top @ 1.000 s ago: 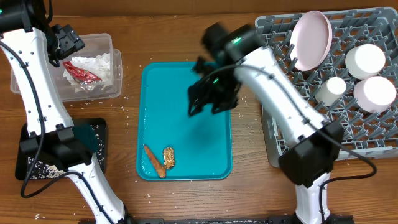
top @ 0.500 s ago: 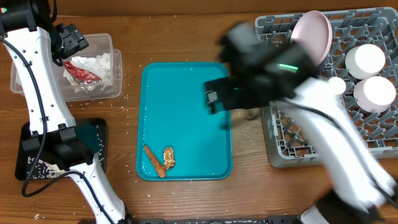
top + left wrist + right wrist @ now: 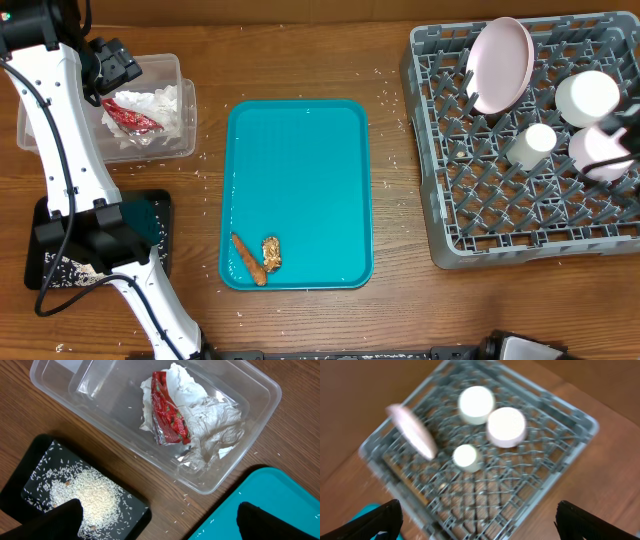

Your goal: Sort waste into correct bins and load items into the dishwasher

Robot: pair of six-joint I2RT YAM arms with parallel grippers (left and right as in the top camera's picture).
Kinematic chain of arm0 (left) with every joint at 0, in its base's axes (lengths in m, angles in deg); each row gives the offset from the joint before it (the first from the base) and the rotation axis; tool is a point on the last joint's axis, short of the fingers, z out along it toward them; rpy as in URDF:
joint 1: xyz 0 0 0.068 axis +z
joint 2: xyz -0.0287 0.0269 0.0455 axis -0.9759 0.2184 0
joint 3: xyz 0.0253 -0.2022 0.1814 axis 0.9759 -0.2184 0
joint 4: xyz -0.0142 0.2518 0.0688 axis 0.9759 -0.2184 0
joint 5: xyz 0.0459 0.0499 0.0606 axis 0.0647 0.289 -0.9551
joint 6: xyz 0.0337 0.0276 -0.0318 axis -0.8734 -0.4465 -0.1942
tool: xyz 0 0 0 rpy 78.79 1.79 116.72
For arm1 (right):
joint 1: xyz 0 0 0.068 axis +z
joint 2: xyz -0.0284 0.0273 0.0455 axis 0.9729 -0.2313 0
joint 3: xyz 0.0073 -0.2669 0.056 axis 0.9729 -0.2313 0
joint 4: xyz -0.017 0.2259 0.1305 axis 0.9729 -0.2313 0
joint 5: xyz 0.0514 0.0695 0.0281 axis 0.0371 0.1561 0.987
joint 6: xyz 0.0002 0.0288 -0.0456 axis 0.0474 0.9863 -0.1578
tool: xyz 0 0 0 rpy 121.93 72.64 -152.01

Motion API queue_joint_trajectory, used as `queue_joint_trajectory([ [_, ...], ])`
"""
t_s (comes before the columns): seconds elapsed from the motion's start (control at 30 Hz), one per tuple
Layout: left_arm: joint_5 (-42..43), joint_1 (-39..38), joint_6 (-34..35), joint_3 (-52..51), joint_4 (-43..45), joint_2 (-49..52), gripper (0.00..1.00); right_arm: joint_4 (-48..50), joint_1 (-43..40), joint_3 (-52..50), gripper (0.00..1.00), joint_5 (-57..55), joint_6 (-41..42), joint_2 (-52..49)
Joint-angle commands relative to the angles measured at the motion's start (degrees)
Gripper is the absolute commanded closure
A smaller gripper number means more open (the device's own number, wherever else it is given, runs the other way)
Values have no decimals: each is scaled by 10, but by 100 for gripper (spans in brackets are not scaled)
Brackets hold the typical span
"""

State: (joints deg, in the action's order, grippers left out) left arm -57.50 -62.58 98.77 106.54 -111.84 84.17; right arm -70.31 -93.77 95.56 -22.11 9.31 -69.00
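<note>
with left gripper (image 3: 160, 525) and right gripper (image 3: 479, 521) both spread wide and empty, i worry the carrot stick (image 3: 248, 259), lying just beside the brown chunk (image 3: 271, 253) at the near left of the teal tray (image 3: 300, 150), drags it along when pinched

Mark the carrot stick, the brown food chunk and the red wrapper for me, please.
carrot stick (image 3: 248, 260), overhead view, middle of its length.
brown food chunk (image 3: 271, 253), overhead view, centre of the chunk.
red wrapper (image 3: 168, 416), left wrist view, middle of its printed face.
</note>
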Motion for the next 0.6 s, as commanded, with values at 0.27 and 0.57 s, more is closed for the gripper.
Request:
queue_joint_trajectory([
  [0.27, 48, -2, 30, 2, 13, -5, 0, 17, -100, -11, 0, 42, 3, -131],
  [0.57, 199, -3, 4, 1, -1, -5, 0, 22, -99, -11, 0, 44, 3, -214],
])
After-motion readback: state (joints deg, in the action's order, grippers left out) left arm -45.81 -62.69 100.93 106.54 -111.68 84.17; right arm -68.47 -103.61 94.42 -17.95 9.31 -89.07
